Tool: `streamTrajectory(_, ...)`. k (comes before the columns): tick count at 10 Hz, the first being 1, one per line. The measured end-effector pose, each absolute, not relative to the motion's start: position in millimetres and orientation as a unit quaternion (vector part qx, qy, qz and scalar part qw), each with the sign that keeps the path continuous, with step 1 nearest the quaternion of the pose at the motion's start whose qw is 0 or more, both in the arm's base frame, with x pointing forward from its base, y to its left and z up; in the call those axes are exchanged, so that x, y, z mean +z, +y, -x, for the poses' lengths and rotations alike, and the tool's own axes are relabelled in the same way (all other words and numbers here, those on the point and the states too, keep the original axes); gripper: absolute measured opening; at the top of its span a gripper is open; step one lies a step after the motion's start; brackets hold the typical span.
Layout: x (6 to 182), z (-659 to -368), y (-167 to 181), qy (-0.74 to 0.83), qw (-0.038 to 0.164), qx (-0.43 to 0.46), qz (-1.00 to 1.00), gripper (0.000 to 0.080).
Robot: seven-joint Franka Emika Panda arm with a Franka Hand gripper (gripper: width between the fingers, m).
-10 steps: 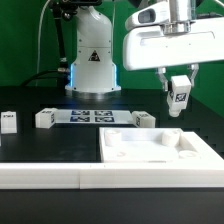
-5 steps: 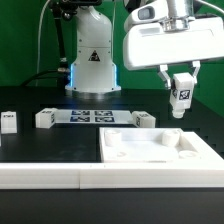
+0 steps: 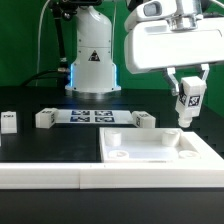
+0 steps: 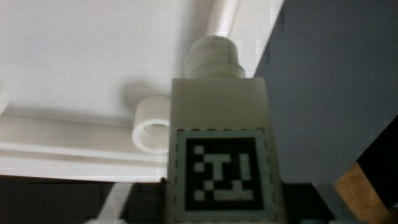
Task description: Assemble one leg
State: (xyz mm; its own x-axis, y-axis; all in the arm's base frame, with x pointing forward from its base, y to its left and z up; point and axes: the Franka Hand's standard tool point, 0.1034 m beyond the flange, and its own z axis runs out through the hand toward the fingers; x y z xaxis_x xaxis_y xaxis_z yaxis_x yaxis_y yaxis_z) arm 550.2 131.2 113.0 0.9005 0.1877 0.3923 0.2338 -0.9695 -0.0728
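White plastic leg (image 3: 188,106) is up in the air, clamped between the two fingers of the gripper (image 3: 188,90). They're closed on its upper part, so it hangs roughly upright with a black-and-white tag facing the camera. In the exterior view it hangs over the far corner of the big white panel (image 3: 160,150), on the exterior view's right, and I can't tell if it touches. That view also catches what the wrist cam misses: the marker board (image 3: 90,116) lying flat on the black table (image 3: 50,145), plus loose white parts (image 3: 44,118) beside it. The wrist view gives the close-up instead. The leg (image 4: 221,120) fills the middle, tag big and blurry, with a rounded peg (image 4: 215,50) on its far end over the panel (image 4: 89,60) and a round white stub (image 4: 151,130) just beside it. The fingers aren't readable there.
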Motion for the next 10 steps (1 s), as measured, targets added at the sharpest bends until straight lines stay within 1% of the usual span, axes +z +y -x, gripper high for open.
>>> streamTrajectory(3, 112.2, -550.6, 129.9, -0.113, 0.057, -0.198, 0.972, 0.0291)
streamTrajectory(4, 110.5, -556.9, 122.8, -0.127, 0.052, -0.214, 0.967, 0.0291)
streamTrajectory(5, 111.3, -566.3, 120.7, -0.126, 0.052, -0.219, 0.966, 0.0291)
streamTrajectory(6, 115.2, -578.4, 120.0, -0.129, 0.049, -0.244, 0.960, 0.0291)
streamTrajectory(7, 115.3, -587.9, 116.3, -0.129, 0.044, -0.285, 0.949, 0.0291)
streamTrajectory(8, 110.0, -592.4, 117.9, -0.130, 0.048, -0.264, 0.954, 0.0291)
streamTrajectory(9, 115.2, -603.8, 118.2, -0.134, 0.048, -0.267, 0.953, 0.0291)
streamTrajectory(10, 112.5, -607.4, 116.6, -0.137, 0.047, -0.268, 0.953, 0.0291)
